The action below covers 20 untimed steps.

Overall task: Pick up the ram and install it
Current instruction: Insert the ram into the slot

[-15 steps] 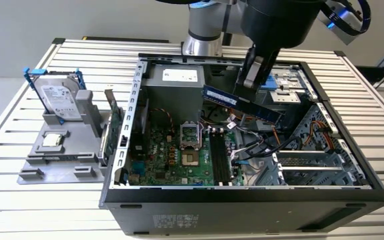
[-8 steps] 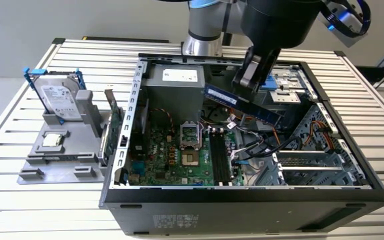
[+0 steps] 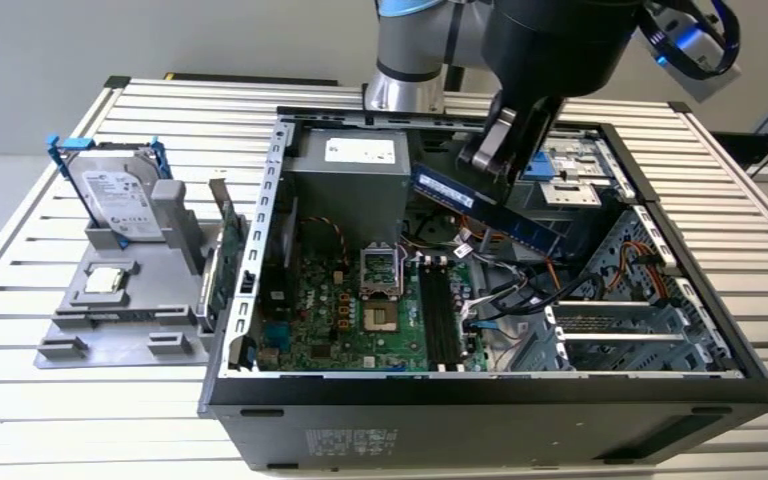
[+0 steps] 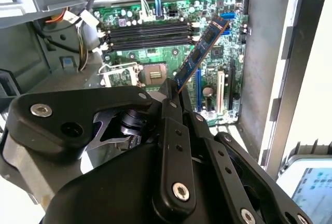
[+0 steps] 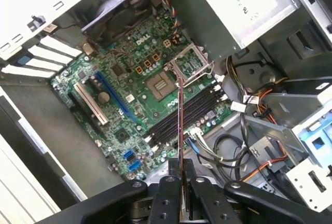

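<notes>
**Ram held in the pincer above the open case**

The pincer (image 3: 494,162) is pressed together on the ram (image 3: 484,208), pinching it at one long edge, near the middle of its length. In the exterior view the dark-blue stick hangs below the fingers, slanted, with the end toward the exterior view's left higher and the end toward the right lower. It is in the air over the inside of the computer case (image 3: 491,430), apart from the motherboard (image 3: 337,325) beneath it.

In the second wrist view the ram (image 4: 202,53) juts out from the pincer (image 4: 174,92) over the green board, and its far end is near the dark memory slots (image 4: 148,32). In the first wrist view the ram (image 5: 180,125) appears edge-on as a thin line rising from between the fingers (image 5: 168,182), crossing the memory slots (image 5: 199,107) at an angle.

On the table (image 3: 37,420), to the exterior view's left of the case, a grey holder (image 3: 117,320) carries a hard drive (image 3: 117,195) in a blue frame and a green expansion card (image 3: 231,255), well apart from the pincer.
</notes>
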Each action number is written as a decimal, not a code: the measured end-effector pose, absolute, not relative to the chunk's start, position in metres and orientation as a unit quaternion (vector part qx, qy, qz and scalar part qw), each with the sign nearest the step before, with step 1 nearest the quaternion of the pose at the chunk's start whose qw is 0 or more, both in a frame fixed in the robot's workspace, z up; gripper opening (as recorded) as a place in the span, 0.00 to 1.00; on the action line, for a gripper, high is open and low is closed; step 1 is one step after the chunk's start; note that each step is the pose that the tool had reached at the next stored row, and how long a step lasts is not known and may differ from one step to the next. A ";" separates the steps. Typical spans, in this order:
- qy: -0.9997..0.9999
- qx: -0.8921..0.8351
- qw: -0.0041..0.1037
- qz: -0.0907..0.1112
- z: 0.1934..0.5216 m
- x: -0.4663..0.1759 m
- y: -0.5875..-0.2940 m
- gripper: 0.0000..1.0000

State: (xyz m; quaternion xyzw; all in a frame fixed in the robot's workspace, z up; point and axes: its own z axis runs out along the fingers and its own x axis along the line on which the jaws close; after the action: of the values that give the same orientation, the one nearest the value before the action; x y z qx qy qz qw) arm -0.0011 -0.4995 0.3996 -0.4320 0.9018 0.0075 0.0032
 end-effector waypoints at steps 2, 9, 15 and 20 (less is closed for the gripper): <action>0.907 -0.422 0.003 0.007 0.400 -0.001 -0.500 0.00; 0.921 -0.389 0.004 0.007 0.400 -0.001 -0.500 0.00; 0.932 -0.361 0.004 0.007 0.400 -0.001 -0.500 0.00; 0.941 -0.338 0.004 0.007 0.400 -0.001 -0.500 0.00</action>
State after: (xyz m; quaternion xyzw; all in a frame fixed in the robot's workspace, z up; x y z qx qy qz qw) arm -0.0011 -0.4995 0.3996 -0.3377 0.9412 0.0071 0.0039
